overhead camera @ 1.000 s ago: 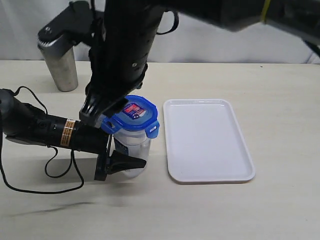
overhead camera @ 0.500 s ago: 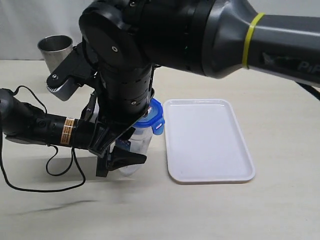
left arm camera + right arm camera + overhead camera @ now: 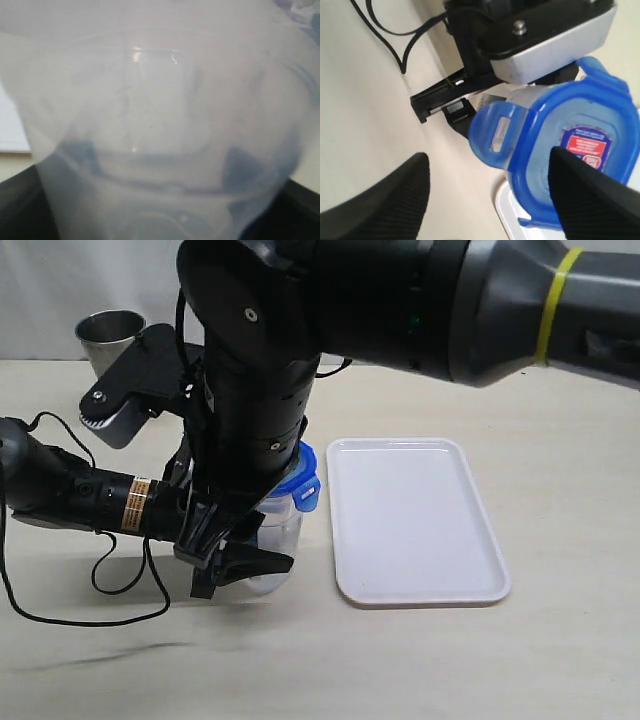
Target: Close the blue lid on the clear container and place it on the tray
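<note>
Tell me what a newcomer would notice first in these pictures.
The bulky black right arm fills the middle of the exterior view, bent down over the container with its blue lid on top. The left gripper holds that container low down, just left of the white tray. A steel cup stands at the back left.

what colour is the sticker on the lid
Red and blue sticker on the blue lid, clearest in the right wrist view.
</note>
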Robot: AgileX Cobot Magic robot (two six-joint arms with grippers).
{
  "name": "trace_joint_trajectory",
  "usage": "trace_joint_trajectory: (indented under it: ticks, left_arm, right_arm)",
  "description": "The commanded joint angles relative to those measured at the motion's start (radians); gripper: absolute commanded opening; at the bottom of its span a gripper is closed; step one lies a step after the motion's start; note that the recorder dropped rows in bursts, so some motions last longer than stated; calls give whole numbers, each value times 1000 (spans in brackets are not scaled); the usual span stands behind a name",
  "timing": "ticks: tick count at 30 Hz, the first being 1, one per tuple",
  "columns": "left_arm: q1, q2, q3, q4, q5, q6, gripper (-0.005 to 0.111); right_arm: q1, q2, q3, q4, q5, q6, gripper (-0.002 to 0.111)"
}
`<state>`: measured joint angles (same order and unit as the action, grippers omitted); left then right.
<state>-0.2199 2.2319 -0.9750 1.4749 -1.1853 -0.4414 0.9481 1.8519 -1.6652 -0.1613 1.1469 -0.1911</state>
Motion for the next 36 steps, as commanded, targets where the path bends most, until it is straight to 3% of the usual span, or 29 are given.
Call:
trace_joint_trajectory:
  ticks: [1, 7, 10, 14, 29, 36]
  left_arm:
    - [-3, -7, -4, -7, -36, -5, 0]
    - [-3, -7, -4, -7, -36, -5, 0]
    - [-3, -7, -4, -5, -36, -9, 0]
    - [-3, -7, -4, -5, -36, -9, 0]
    - [-3, -7, -4, -6, -36, -9, 0]
    - [-3, -7, -4, -18, -36, -9, 0]
  right_arm:
    - [-5, -56, 2, 34, -72, 1, 64]
    - [-5, -72, 2, 116, -110, -35, 63]
    - [-5, -34, 2, -79, -98, 93, 52]
    - [-5, 20, 2, -84, -77, 99, 40]
    - [-3, 166, 2, -157, 9, 152, 40]
    - [61, 198, 2, -341, 18, 197, 40]
